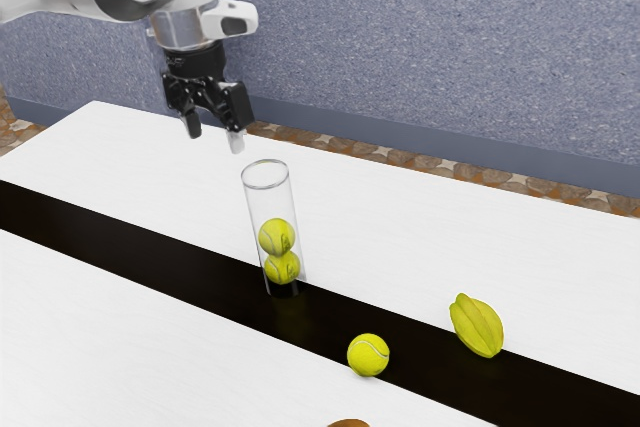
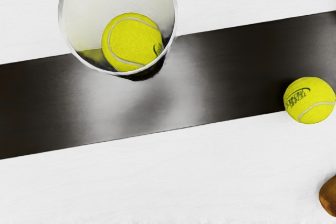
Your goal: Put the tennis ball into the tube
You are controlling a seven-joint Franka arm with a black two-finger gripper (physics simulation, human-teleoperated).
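Observation:
My gripper point(image 1: 215, 135) hangs empty in the exterior view, its two fingers apart, above and to the left of the tube's mouth. The clear tube point(image 1: 268, 187) stands upright with two tennis balls inside, an upper one point(image 1: 277, 236) resting on a lower one point(image 1: 282, 268). A loose tennis ball point(image 1: 368, 355) lies on the table at the dark stripe's edge, to the exterior view's right of the tube. From the wrist, the tube's rim point(image 2: 61, 27) surrounds the upper ball point(image 2: 132, 42), and the loose ball point(image 2: 310, 100) lies apart from it.
A yellow-green star fruit point(image 1: 477, 325) lies beyond the loose ball, toward the exterior view's right. Part of a brown object point(image 1: 349, 423) shows at the lower edge; the wrist view also catches this brown object point(image 2: 329, 196). A dark stripe point(image 1: 130, 251) crosses the white table point(image 1: 420, 217).

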